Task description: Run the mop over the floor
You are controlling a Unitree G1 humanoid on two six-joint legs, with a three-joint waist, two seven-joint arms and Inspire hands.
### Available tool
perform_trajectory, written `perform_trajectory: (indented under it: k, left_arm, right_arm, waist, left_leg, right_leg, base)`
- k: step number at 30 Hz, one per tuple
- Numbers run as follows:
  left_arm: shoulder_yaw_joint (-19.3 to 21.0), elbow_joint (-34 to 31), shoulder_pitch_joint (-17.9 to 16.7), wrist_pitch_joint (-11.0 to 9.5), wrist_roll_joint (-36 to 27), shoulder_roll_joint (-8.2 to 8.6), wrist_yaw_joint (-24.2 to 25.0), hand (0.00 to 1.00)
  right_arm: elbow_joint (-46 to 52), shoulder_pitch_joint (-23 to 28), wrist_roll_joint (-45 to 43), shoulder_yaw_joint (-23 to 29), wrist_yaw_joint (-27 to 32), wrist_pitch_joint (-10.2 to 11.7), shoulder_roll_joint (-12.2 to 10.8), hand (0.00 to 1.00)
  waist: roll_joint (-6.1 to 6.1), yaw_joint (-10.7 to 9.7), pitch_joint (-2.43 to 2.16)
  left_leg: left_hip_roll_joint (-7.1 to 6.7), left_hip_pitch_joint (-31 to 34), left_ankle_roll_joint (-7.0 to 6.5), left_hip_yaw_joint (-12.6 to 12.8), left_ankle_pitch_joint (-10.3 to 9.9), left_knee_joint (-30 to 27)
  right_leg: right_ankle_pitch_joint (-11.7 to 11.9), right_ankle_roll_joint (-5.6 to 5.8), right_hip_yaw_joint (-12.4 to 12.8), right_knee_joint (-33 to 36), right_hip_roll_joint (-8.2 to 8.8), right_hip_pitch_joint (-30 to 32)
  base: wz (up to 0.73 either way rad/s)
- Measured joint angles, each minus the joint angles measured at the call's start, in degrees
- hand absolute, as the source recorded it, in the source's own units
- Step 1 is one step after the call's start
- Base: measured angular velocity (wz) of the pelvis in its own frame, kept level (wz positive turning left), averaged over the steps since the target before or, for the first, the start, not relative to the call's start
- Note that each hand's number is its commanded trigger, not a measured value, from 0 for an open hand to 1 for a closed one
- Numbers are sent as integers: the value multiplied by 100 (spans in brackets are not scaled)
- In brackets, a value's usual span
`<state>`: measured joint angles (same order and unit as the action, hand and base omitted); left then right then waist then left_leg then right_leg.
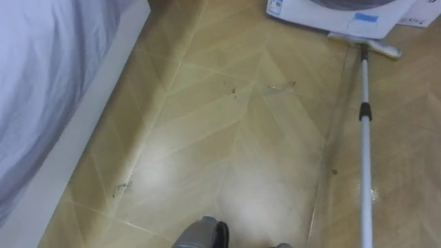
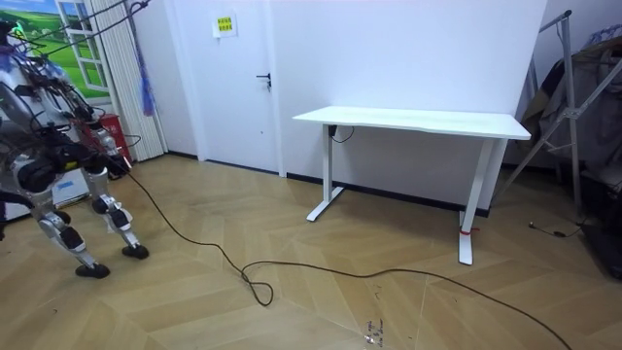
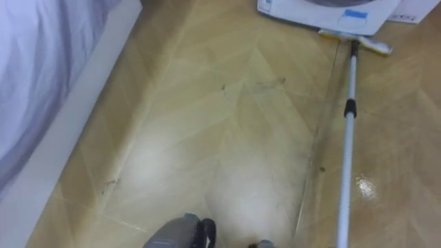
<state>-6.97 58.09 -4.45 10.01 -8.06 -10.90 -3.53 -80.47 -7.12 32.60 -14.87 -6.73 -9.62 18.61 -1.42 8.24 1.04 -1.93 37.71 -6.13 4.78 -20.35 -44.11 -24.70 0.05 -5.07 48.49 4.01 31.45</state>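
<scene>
The mop (image 1: pixel 364 151) stretches straight out ahead from the right hand's side. Its mop head (image 1: pixel 365 44) is at the far end from that hand, right at the base of a white appliance (image 1: pixel 331 14), and I cannot tell how either hand holds the pole. The bed (image 1: pixel 41 83) runs along well off to the left. The good move, I'd say, is to keep the head flat and draw it back toward the hand in straight, overlapping strokes across the floor (image 1: pixel 207 158), taking in the marks (image 1: pixel 282 86).
</scene>
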Motion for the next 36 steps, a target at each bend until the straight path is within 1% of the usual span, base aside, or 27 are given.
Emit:
perform_trajectory:
  k: [1, 2, 3, 4, 5, 6, 7, 8, 9, 10, 11, 12, 13, 14, 15, 16, 18, 19, 21, 23, 26, 28, 29, 31, 34, 35, 36]
  left_arm:
    - [39, -2, 61, -53, -28, 4, -63, 0]
    - [87, -5, 102, -64, -28, 25, -92, 0]
    - [172, 16, 199, -83, -54, 78, -151, 0]
    - [170, 71, 271, -113, -143, 116, -203, 0]
    - [172, 120, 296, -153, -142, 136, -209, 0]
    - [174, 194, 321, -177, -142, 164, -214, 0]
    - [176, 230, 328, -183, -147, 167, -217, 0]
    - [204, 295, 330, -196, -152, 163, -233, 0]
    - [214, 354, 325, -210, -149, 165, -249, 0]
    - [219, 371, 314, -207, -157, 165, -251, 0]
    - [225, 364, 271, -204, -189, 164, -258, 0]
    - [226, 317, 222, -204, -255, 163, -257, 0]
    - [234, 300, 181, -206, -257, 158, -257, 0]
    - [236, 299, 158, -206, -246, 146, -257, 0]
    - [256, 291, 107, -208, -245, 122, -254, 0]
    - [282, 291, 86, -209, -239, 114, -252, 0]
    - [454, 304, -2, -209, -227, 112, -251, 0]
    - [463, 310, -27, -208, -215, 112, -250, 0]
    - [579, 294, -159, -173, -101, 118, -231, 0]
    - [698, 253, -254, -139, 36, 117, -213, 0]
    - [820, 248, -325, -40, 251, 118, -190, 0]
    - [857, 235, -362, -18, 490, 119, -162, 0]
    - [927, 222, -370, -6, 578, 118, -115, 0]
    - [1028, 192, -390, -7, 613, 119, -39, 0]
    - [1030, 193, -410, -5, 614, 119, 15, 0]
    - [1030, 193, -411, -4, 614, 119, 22, 0]
    - [1031, 194, -424, -1, 614, 120, 27, 0]
  right_arm:
    - [28, 91, 7, -90, 36, 26, -100, 100]
    - [41, 151, 8, -131, 34, 36, -148, 100]
    - [35, 235, 12, -192, 37, 47, -222, 100]
    - [31, 311, 14, -204, 39, 89, -289, 100]
    - [25, 330, 15, -205, 63, 113, -314, 100]
    - [18, 372, 6, -206, 68, 152, -322, 100]
    - [16, 388, -18, -205, 45, 153, -327, 100]
    - [5, 414, -95, -203, -6, 151, -353, 100]
    - [-6, 453, -153, -200, -67, 148, -371, 100]
    - [-7, 479, -167, -202, -96, 148, -377, 100]
    - [-7, 551, -173, -216, -162, 144, -387, 100]
    - [-3, 620, -163, -241, -212, 140, -388, 100]
    - [-1, 690, -192, -235, -218, 124, -410, 100]
    - [15, 726, -253, -230, -218, 109, -428, 100]
    - [37, 778, -388, -172, -218, 72, -481, 100]
    - [37, 803, -432, -154, -217, 68, -512, 100]
    - [44, 835, -619, -57, -219, -7, -599, 100]
    - [47, 839, -632, -56, -218, -29, -604, 100]
    - [54, 856, -798, 33, -223, -110, -606, 100]
    - [58, 848, -900, 63, -229, -144, -608, 100]
    - [62, 857, -1122, 108, -283, -190, -611, 100]
    - [66, 863, -1344, 218, -327, -222, -610, 100]
    - [63, 871, -1419, 321, -364, -250, -609, 100]
    - [80, 905, -1525, 449, -418, -258, -612, 100]
    - [187, 989, -1562, 522, -447, -268, -606, 100]
    - [192, 997, -1569, 548, -462, -269, -607, 100]
    - [192, 1005, -1591, 597, -479, -280, -608, 100]
  waist:
    - [-14, -28, -10]
    - [-22, -38, -15]
    - [-26, -65, -21]
    - [-23, -81, -21]
    - [-19, -93, -20]
    - [-20, -188, -22]
    - [-6, -211, -15]
    - [38, -243, 5]
    - [72, -321, 9]
    - [94, -340, 7]
    - [159, -353, -14]
    - [206, -356, -19]
    - [266, -372, -7]
    - [304, -376, -13]
    - [363, -379, -37]
    - [403, -391, -59]
    - [496, -401, -83]
    - [506, -406, -74]
    - [501, -417, -79]
    - [515, -429, -66]
    - [513, -491, -67]
    - [504, -504, -66]
    - [498, -506, -63]
    - [474, -510, -52]
    - [432, -515, -55]
    - [417, -515, -49]
    - [425, -515, -56]
  left_leg:
    - [6, -166, -5, 19, 5, 154]
    - [12, -257, -3, 20, 12, 239]
    - [13, -445, -1, 29, 40, 425]
    - [14, -639, 4, 54, 62, 603]
    - [11, -741, 4, 63, 78, 695]
    - [7, -939, 9, 68, 99, 859]
    - [7, -1036, 17, 66, 111, 933]
    - [3, -1257, 45, 68, 134, 1099]
    - [6, -1476, 72, 60, 159, 1257]
    - [4, -1576, 82, 57, 180, 1329]
    - [-7, -1776, 110, 58, 242, 1502]
    - [-3, -1946, 130, 46, 279, 1626]
    - [-6, -2155, 160, 25, 297, 1766]
    - [-9, -2266, 177, 21, 313, 1849]
    - [-13, -2446, 217, -5, 345, 1994]
    - [-14, -2524, 232, -16, 357, 2056]
    - [-9, -2764, 265, -28, 376, 2179]
    - [-8, -2837, 278, -28, 383, 2219]
    - [7, -3083, 329, -37, 434, 2442]
    - [7, -3241, 351, -38, 465, 2570]
    - [0, -3453, 375, -41, 500, 2699]
    - [-3, -3504, 379, -115, 503, 2700]
    - [-12, -3546, 383, -197, 505, 2702]
    - [-60, -3603, 395, -264, 512, 2702]
    - [-71, -3628, 395, -315, 514, 2694]
    - [-71, -3628, 395, -322, 514, 2692]
    - [-73, -3630, 386, -325, 526, 2692]
  right_leg:
    - [70, 43, -37, -144, -7, -105]
    - [81, 50, -55, -304, -18, -206]
    - [89, 42, -94, -695, -37, -476]
    - [106, 20, -144, -1046, -64, -745]
    - [121, 9, -162, -1207, -67, -877]
    - [170, 17, -264, -1489, -53, -1122]
    - [196, 24, -312, -1614, -62, -1254]
    - [248, 10, -352, -1868, -75, -1499]
    - [321, 9, -413, -2114, -100, -1763]
    - [356, 2, -463, -2229, -98, -1870]
    - [441, -6, -512, -2436, -101, -2071]
    - [508, -13, -601, -2635, -101, -2286]
    - [565, -24, -678, -2853, -96, -2535]
    - [593, -28, -697, -2947, -106, -2652]
    - [658, -26, -790, -3120, -123, -2849]
    - [686, -37, -817, -3204, -132, -2929]
    - [742, -72, -841, -3433, -169, -3211]
    - [765, -69, -847, -3492, -176, -3285]
    - [888, -64, -824, -3707, -223, -3500]
    - [926, -69, -775, -3800, -239, -3617]
    - [928, -70, -766, -3805, -240, -3757]
    - [928, -70, -767, -3803, -248, -3807]
    - [928, -70, -770, -3809, -254, -3853]
    - [928, -70, -772, -3811, -257, -3920]
    - [928, -71, -775, -3818, -256, -3966]
    - [928, -71, -774, -3818, -256, -3969]
    - [928, -71, -777, -3819, -247, -3972]
  base:
    - [-17]
    - [-18]
    - [-15]
    - [-15]
    - [-13]
    - [-8]
    - [-9]
    - [-6]
    - [0]
    - [0]
    - [0]
    - [3]
    - [5]
    - [4]
    - [0]
    - [0]
    - [-4]
    - [-10]
    - [-12]
    - [-17]
    - [-7]
    - [0]
    - [0]
    - [2]
    - [5]
    - [4]
    - [0]
